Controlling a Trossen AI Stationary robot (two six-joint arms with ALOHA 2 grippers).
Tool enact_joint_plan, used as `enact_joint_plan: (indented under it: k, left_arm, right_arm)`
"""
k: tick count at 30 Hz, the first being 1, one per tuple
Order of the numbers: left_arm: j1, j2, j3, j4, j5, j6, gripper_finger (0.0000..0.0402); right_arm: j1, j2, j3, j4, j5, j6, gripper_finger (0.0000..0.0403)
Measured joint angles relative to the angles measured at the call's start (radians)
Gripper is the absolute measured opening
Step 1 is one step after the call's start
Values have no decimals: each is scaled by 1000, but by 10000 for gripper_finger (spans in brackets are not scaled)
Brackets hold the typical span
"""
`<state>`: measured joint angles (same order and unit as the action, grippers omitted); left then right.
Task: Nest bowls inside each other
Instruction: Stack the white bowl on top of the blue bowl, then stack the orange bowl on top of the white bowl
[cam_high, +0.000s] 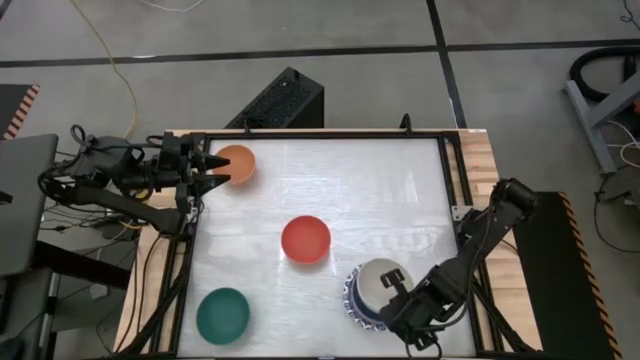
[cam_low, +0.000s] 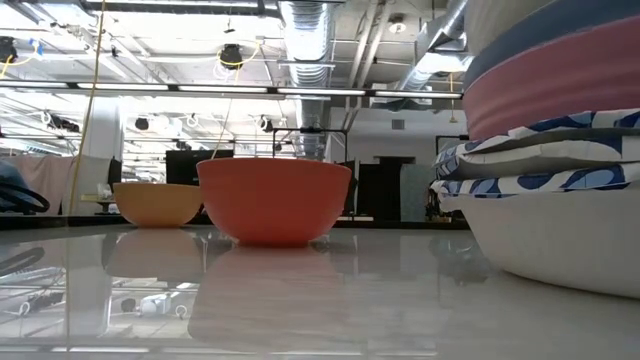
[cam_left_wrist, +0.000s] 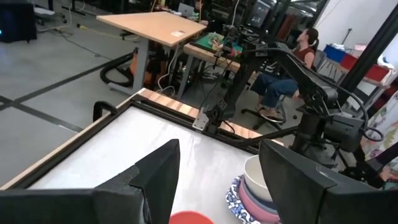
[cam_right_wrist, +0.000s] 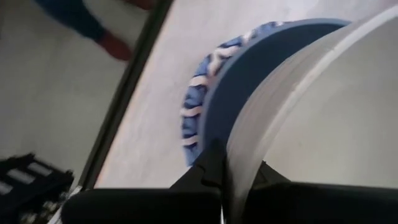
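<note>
A stack of nested bowls (cam_high: 368, 295) stands near the table's front right. From the bottom, the low view shows white bowls with blue patterned rims (cam_low: 540, 165), then a pink bowl (cam_low: 560, 95) and a blue bowl (cam_right_wrist: 249, 74). A cream bowl (cam_high: 380, 280) lies on top, with my right gripper (cam_high: 393, 287) shut on it. Single bowls rest on their bases: red (cam_high: 306, 239) at the middle, orange (cam_high: 238, 163) at the far left, teal-green (cam_high: 222, 314) at the near left. My left gripper (cam_high: 218, 170) hangs open and level, high beside the orange bowl, touching nothing. My right gripper pinches the cream bowl's rim (cam_right_wrist: 249, 149) on the side nearest the table's front right, one finger (cam_right_wrist: 208, 168) outside the wall and one inside. The fingers slant steeply down from above. The cream bowl sits inside the blue bowl at the top of the stack.
A black frame (cam_high: 448, 170) borders the white table top. My right arm (cam_left_wrist: 311, 93) reaches over the front right corner. A person (cam_left_wrist: 292, 68) sits at a desk beyond the table. Bare table top (cam_high: 380, 190) lies at the far right.
</note>
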<state>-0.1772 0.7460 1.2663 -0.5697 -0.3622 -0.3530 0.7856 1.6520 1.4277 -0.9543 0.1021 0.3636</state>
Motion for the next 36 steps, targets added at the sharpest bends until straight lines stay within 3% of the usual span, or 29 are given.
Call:
enact_joint_plan:
  k: [22, 27, 36]
  left_arm:
    - [0, 0, 0, -26, 17, 10, 210]
    - [0, 0, 0, -26, 17, 9, 210]
    - [0, 0, 0, -53, 17, 0, 210]
  right_arm:
    - [-82, -9, 0, 158, -77, 153, 183]
    - [-82, -29, 0, 176, -76, 187, 187]
    - [-54, -62, 0, 191, -48, 258, 154]
